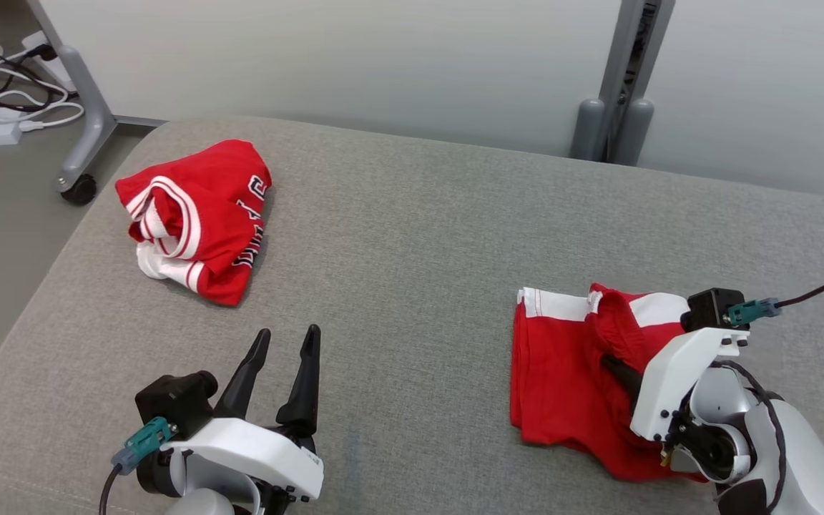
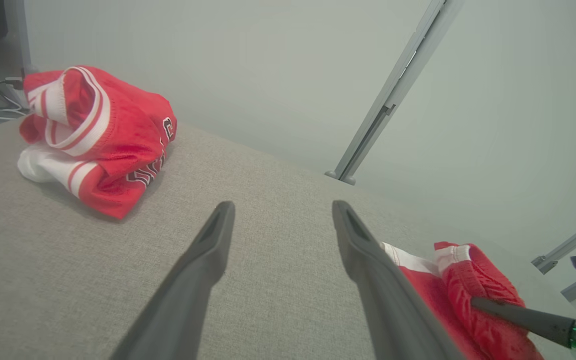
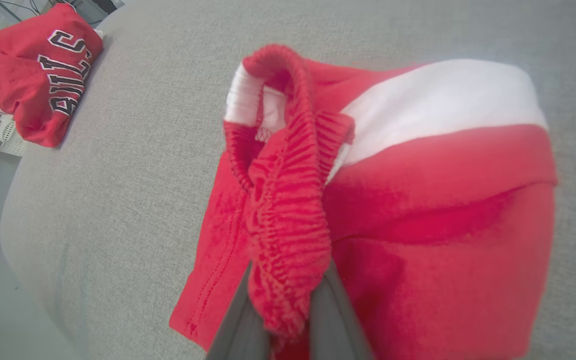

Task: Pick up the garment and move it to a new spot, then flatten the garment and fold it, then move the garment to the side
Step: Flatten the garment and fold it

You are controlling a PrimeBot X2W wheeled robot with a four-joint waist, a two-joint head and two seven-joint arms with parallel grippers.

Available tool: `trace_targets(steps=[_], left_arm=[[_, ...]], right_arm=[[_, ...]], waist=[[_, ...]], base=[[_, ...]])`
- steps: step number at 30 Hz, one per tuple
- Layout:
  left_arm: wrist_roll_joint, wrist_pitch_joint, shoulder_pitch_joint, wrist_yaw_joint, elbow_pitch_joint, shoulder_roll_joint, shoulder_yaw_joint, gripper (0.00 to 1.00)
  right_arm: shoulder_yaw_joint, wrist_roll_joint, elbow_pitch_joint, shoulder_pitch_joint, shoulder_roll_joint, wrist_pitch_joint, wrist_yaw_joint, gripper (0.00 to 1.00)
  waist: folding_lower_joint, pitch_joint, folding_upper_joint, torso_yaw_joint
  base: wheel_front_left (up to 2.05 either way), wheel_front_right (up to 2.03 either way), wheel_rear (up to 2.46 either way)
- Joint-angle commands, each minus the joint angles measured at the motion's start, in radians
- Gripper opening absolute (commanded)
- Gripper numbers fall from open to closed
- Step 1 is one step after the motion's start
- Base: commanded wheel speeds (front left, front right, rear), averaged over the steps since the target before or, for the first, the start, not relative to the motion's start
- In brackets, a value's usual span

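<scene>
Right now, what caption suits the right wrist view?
Right hand pinches red-and-white fabric shorts by the ribbed waistband on grey cloth-covered table top.

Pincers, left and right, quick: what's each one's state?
Left pincer: open, empty.
Right pincer: shut on the elastic waistband of the red fabric shorts with white trim.
</scene>
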Motion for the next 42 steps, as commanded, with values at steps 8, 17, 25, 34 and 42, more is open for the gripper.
trace_targets(steps=[8, 17, 25, 34, 42], left_arm=[[0.003, -0.009, 0.019, -0.013, 0.022, -0.017, -0.001, 1.00], [0.000, -0.013, 0.039, -0.018, 0.035, -0.027, 0.003, 1.00], [0.001, -0.013, 0.056, -0.012, 0.027, -0.018, 0.009, 1.00], [0.012, -0.008, 0.049, -0.002, 0.002, -0.006, 0.008, 1.00], [0.019, -0.005, 0.026, 0.001, -0.016, 0.003, 0.008, 1.00]], right_arm=[[0.012, -0.056, 0.129, -0.061, 0.012, -0.025, 0.000, 1.00], [0.064, -0.026, 0.152, -0.109, 0.024, -0.044, 0.000, 1.00], [0.098, -0.007, 0.054, -0.122, 0.021, -0.084, 0.000, 1.00], [-0.043, -0.006, -0.010, -0.061, -0.077, -0.092, 0.000, 1.00], [-0.114, 0.008, 0.013, 0.011, -0.106, -0.073, 0.000, 1.00]], waist=[[0.0000, -0.028, 0.0000, 0.027], [0.0000, -0.061, 0.0000, 0.012], [0.0000, -0.078, 0.0000, -0.027], [0.0000, -0.062, 0.0000, -0.058], [0.0000, -0.020, 0.0000, -0.060]], base=[[0.00, 0.00, 0.00], [0.00, 0.00, 0.00], [0.00, 0.00, 0.00], [0.00, 0.00, 0.00], [0.00, 0.00, 0.00]])
